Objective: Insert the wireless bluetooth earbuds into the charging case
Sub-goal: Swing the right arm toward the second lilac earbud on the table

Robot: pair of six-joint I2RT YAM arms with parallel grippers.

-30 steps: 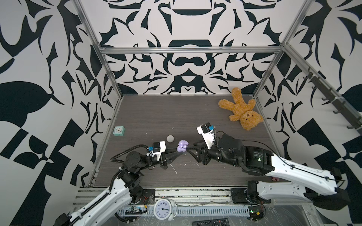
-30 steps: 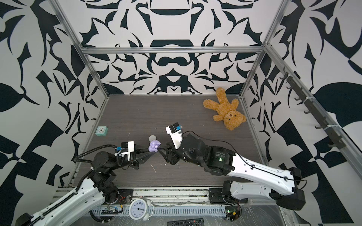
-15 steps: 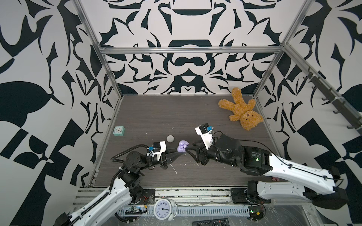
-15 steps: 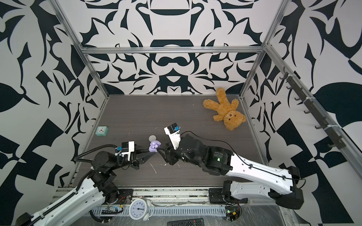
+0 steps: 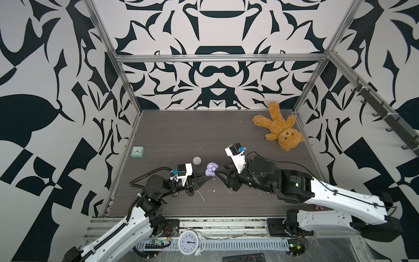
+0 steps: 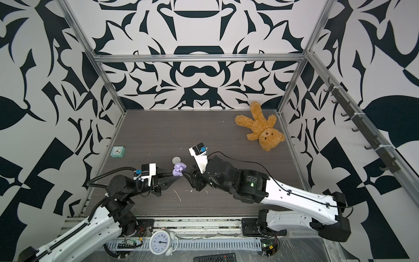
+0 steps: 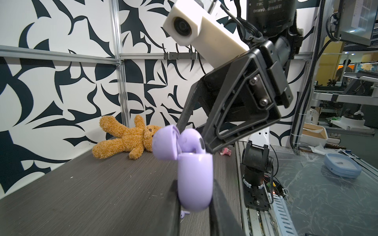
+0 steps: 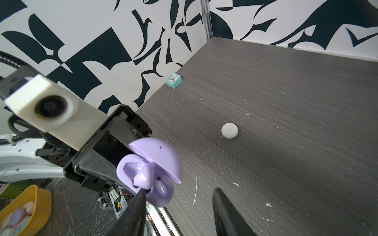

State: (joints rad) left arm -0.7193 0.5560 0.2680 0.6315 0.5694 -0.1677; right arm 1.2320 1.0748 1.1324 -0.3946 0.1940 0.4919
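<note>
My left gripper (image 7: 194, 185) is shut on the body of a pale purple charging case (image 7: 194, 179), held upright above the table with its lid (image 7: 165, 143) swung open. A purple earbud (image 7: 191, 141) sits half in the case's mouth. My right gripper (image 8: 180, 190) is open; one of its fingers (image 8: 136, 212) touches the earbud (image 8: 143, 175) from the side, and the other finger stands apart over bare table. In both top views the two grippers meet at the case (image 5: 210, 170) (image 6: 178, 170). A second purple earbud (image 7: 184, 213) lies on the table beneath the case.
A white round object (image 5: 197, 160) (image 8: 229, 130) lies just behind the purple case. A teal clock (image 5: 137, 151) stands by the left wall and a teddy bear (image 5: 278, 127) lies at the back right. White scraps dot the table.
My right gripper has edged slightly left toward the case. The left gripper and the case have stayed still.
</note>
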